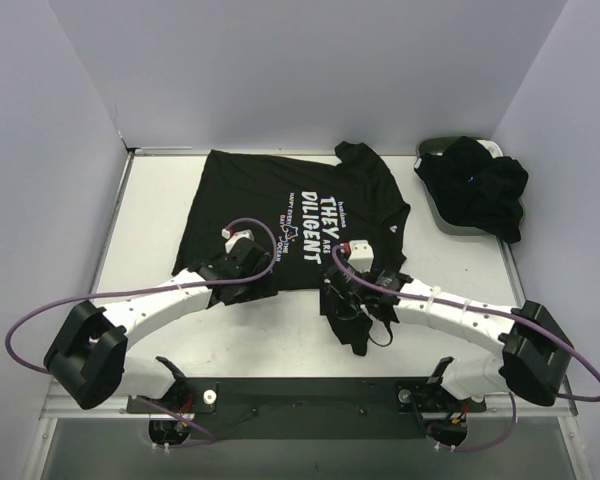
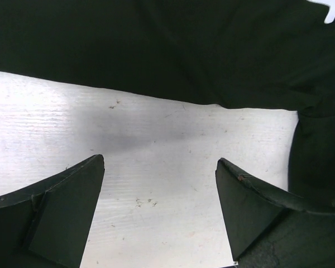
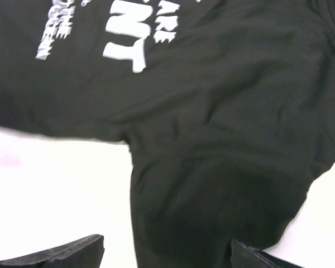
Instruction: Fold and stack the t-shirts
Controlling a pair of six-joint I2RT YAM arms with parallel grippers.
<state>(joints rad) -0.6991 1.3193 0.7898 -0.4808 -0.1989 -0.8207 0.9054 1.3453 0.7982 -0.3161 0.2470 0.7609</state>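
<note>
The printed shirt (image 1: 242,190) lies spread flat in the middle of the table (image 1: 155,210), its white lettering (image 1: 325,222) face up and its near hem running between the two arms. The left gripper (image 1: 248,262) sits at that hem, on the shirt's near-left part. In its wrist view the fingers (image 2: 67,204) stand wide apart over bare table, nothing between them, and the black edge of the shirt crosses the view just beyond the tips. More black cloth comes down the right side of that view, close against the right finger. The right gripper (image 1: 348,283) is over the shirt's near-right sleeve (image 1: 355,335), which trails toward the arm bases. From its wrist camera the jaws are released too: only the two fingertips (image 3: 61,254) show at the bottom edge, and the sleeve (image 3: 212,206) runs down between them, rumpled, with white table to either side. Whether the tips touch the cloth cannot be told. The lettering is ahead and to the left in that view. At the far right corner stands a dark basket (image 1: 432,148) with a heap (image 1: 480,185) of black cloth piled in it and spilling over its near rim — well apart from both grippers. Purple cables (image 1: 40,315) loop out from each arm; the left one arches over the shirt's hem beside the left wrist.
</note>
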